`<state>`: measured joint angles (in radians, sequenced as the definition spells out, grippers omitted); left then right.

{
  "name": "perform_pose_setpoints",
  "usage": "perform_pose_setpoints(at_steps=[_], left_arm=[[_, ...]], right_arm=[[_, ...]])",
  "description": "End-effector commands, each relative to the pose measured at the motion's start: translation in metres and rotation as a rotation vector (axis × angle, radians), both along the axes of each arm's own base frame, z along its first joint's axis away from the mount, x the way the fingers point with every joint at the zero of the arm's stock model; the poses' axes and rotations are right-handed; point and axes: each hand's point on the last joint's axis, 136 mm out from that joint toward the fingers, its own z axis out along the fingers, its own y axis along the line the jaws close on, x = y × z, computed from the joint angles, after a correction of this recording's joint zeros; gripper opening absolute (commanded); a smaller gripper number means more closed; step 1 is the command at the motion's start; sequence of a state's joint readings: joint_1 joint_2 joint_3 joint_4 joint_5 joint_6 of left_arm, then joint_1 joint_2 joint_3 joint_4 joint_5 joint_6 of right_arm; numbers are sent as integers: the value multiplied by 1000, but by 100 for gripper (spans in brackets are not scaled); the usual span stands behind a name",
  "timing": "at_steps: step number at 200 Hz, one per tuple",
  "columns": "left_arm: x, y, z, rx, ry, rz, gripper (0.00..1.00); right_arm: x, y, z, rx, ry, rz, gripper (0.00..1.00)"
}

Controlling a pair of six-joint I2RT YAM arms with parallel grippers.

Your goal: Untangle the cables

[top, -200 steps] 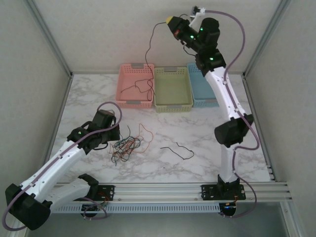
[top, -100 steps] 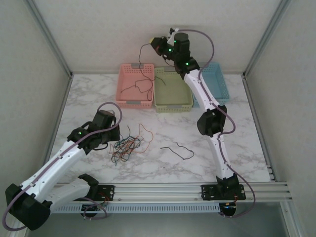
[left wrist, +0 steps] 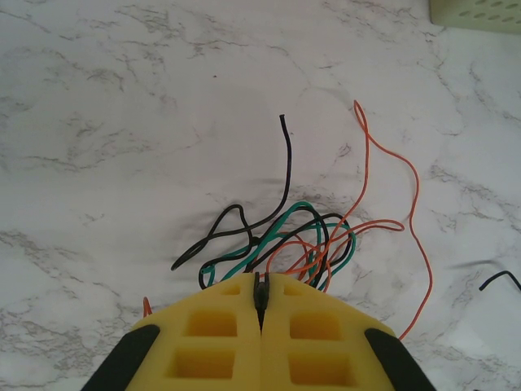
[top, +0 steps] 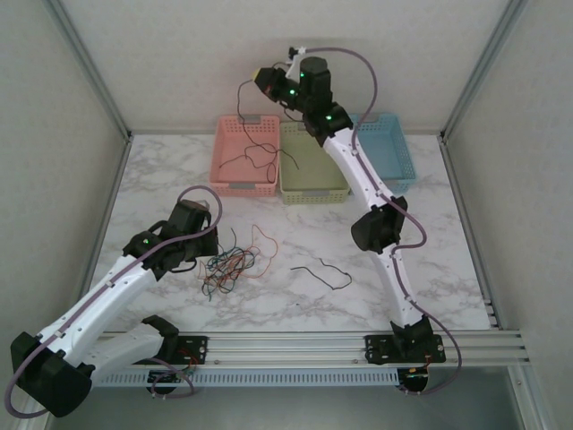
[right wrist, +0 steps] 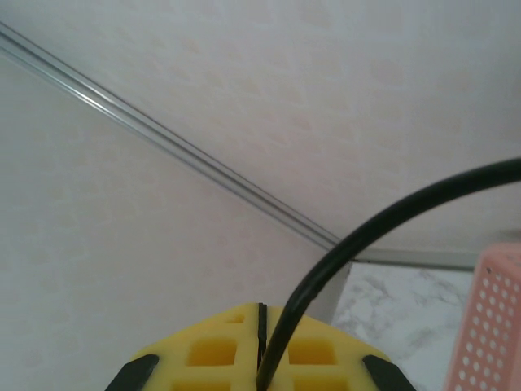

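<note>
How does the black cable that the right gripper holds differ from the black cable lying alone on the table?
The held cable is pinched in the shut jaws of the right gripper and hangs down into the pink basket; the lone cable lies flat on the table, touched by nothing. The held cable looks longer; the lone cable is a short wavy line. Both are thin and black.

Bare marble table front and right, tangled cables and loose black cable mid-table, three baskets along far edge, hanging cable over pink basket
</note>
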<state>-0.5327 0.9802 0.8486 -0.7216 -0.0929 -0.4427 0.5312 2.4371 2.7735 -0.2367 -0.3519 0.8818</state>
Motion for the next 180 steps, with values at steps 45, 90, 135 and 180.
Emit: perform_pose_setpoints(at_steps=[45, 90, 135, 180], left_arm=[[0, 1, -2, -11, 2, 8, 0], [-1, 1, -2, -12, 1, 8, 0], [-1, -1, -3, -16, 8, 0, 0], [-1, -1, -3, -14, 4, 1, 0]], right_arm=[[-55, -42, 138, 148, -273, -43, 0], [-28, -29, 96, 107, -204, -53, 0], [-9, -24, 70, 81, -182, -87, 0], [9, -6, 2, -9, -47, -54, 0]])
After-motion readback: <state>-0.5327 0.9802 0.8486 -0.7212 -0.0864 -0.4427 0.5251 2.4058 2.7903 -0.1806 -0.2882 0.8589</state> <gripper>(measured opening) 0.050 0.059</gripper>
